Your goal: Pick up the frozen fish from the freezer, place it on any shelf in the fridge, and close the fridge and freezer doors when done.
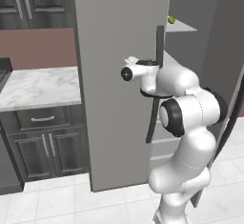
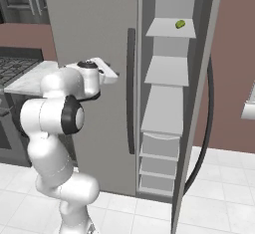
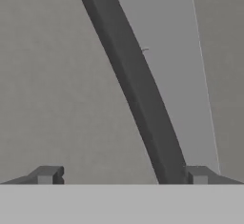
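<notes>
Grey door (image 2: 94, 39) closed | fingers (image 3: 46, 174) spread wide, holding nothing | handle (image 3: 136, 85) running 11-to-5, might slip off | green thing (image 2: 180, 24) at 1 o'clock

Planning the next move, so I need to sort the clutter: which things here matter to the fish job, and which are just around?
Job:
- freezer, open
- freezer door, swung out
- fridge door, shut
- fridge door handle, in front of the open jaws

Just around:
- marble counter
- dark cabinets
- stove
- small green item on an upper freezer shelf, too small to identify
</notes>
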